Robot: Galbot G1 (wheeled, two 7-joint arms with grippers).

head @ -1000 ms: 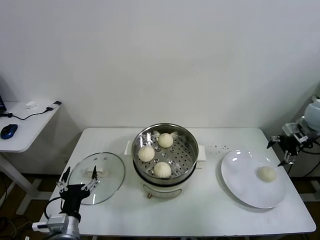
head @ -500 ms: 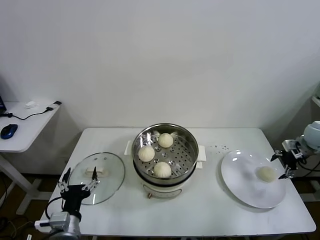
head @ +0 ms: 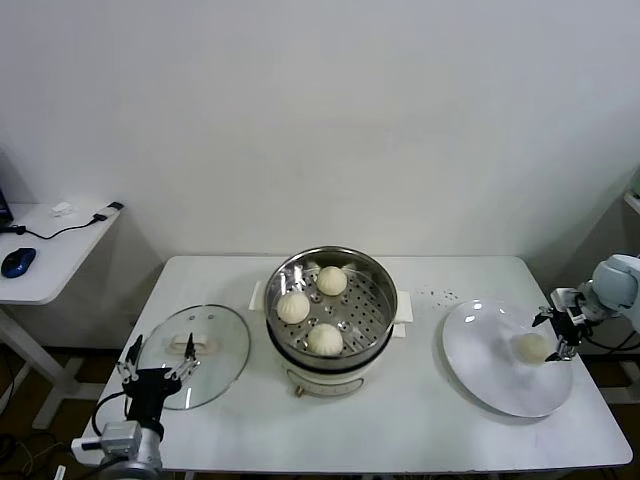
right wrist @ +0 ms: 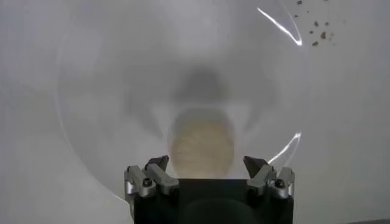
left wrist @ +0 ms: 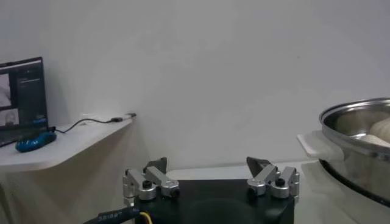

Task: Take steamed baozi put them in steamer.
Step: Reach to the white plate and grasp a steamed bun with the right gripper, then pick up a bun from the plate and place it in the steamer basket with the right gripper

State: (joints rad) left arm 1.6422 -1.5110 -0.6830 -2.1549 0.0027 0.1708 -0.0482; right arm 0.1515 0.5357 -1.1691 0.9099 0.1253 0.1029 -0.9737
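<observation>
Fingers spread wide on the right gripper (head: pixel 556 334), which hangs over the far right part of the white plate (head: pixel 480 365), just above the last baozi (head: pixel 532 347) on it. From the right wrist view the bun (right wrist: pixel 201 148) sits right between the two open fingertips (right wrist: pixel 157 164), jaws on either side of it and nothing gripped. The plate (right wrist: pixel 109 91) fills that view, and a few dark crumbs (right wrist: pixel 317 27) lie on the table just beyond its rim.

The plate lies at the right end of the table (head: pixel 400 430), close to the right edge. Across at the middle of the table stands the steamer (head: pixel 330 305), its shiny perforated basket on the cream pot base, and three baozi (head: pixel 293 307) already rest on its floor: one toward the far wall, one toward the left wall, one toward the near wall, each apart from the others.

Over at the left end, the round glass lid (head: pixel 210 350) lies flat about midway between the front and back edges. The left gripper (head: pixel 157 360) is parked by the lid's near left rim, jaws wide open and empty; its wrist view shows both fingers (left wrist: pixel 149 176) apart, with the steamer's steel rim (left wrist: pixel 359 122) off to one side. A side desk (head: pixel 40 250) with a blue mouse (head: pixel 17 262) stands beyond the table's left edge.
</observation>
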